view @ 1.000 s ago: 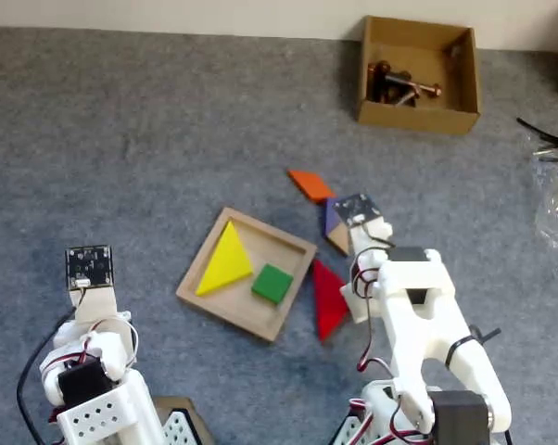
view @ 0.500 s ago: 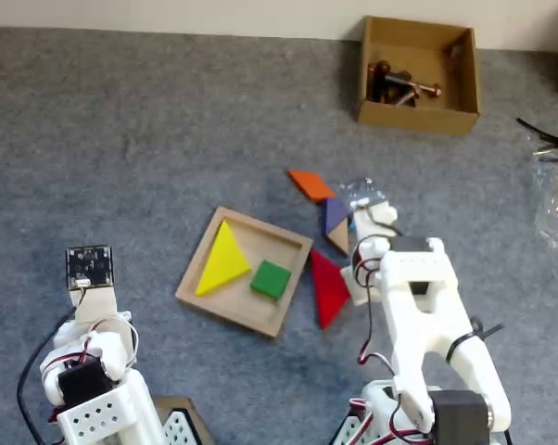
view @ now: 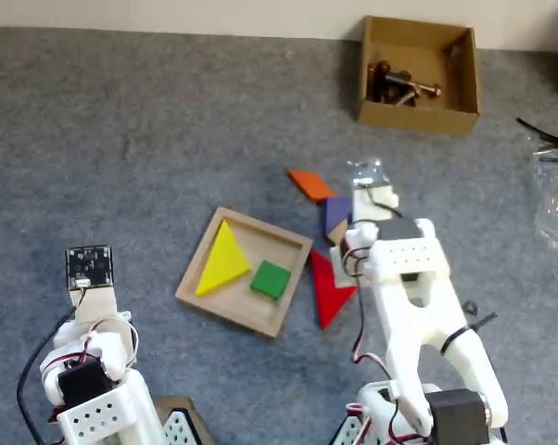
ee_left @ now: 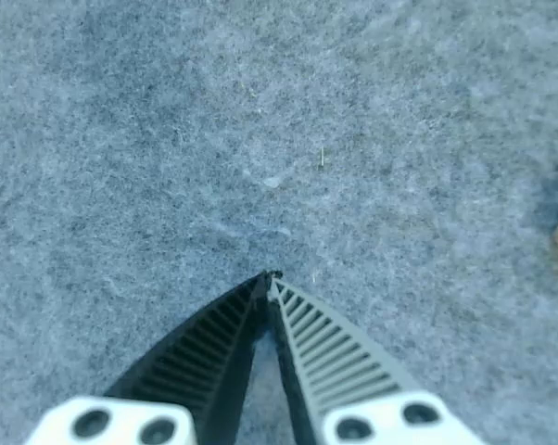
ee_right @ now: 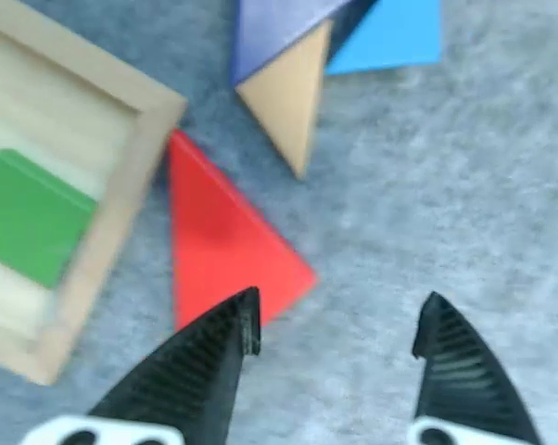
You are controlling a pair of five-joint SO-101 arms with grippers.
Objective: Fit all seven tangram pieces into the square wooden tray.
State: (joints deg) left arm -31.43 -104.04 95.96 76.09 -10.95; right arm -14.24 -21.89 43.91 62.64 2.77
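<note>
red is nearest: the red triangle (ee_right: 225,246) lies flat on the carpet (ee_right: 464,185), just beside one finger of the right gripper (ee_right: 339,324). the gripper hangs above it, wide open, with nothing between its jaws. over the last second this arm has stretched away from its base, carrying the gripper out over the loose pieces. the red triangle looks to have slid only slightly, and nothing has been lifted. so by my reading the count stands at two pieces in and five out, with the grasp yet to come.

the triangle's long edge runs alongside the wall of the tray (ee_right: 135,171), close to it. its square corner points away from the tray, toward the gap between the fingers. just past that wall the green square (ee_right: 29,215) lies inside, with the yellow triangle (view: 223,260) beyond it.

farther ahead of the fingers, the tan triangle (ee_right: 284,107) points back at the gripper. it touches the purple piece (ee_right: 279,28), and the blue piece (ee_right: 395,32) is just beside them. the orange piece (view: 311,184) lies farthest. well apart, the left gripper (ee_left: 272,278) rests closed and empty over bare carpet.
</note>
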